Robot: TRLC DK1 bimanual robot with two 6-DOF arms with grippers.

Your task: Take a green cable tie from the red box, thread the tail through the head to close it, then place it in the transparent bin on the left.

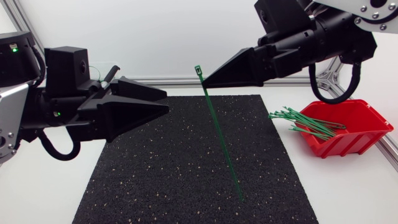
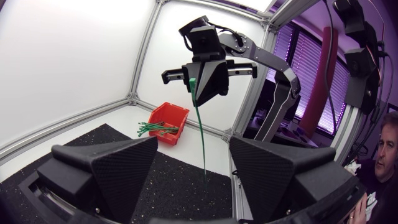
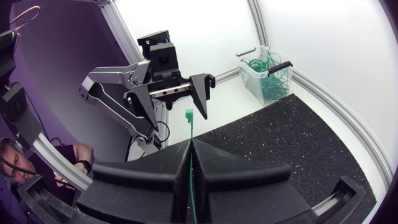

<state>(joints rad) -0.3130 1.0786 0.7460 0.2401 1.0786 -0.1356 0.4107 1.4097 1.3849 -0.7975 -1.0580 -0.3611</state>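
One transparent bin (image 3: 247,65), perhaps half-full, right wrist view only.

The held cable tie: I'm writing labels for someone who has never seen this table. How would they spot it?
Start at the black mat; over it is the right gripper. The tie is clamped in it, head up, tail pointing down toward the mat. Unlike the other ties heaped in the red box, it is single and in the air.

The right gripper (image 1: 206,79) hides the cable tie's (image 1: 219,134) pinched stretch
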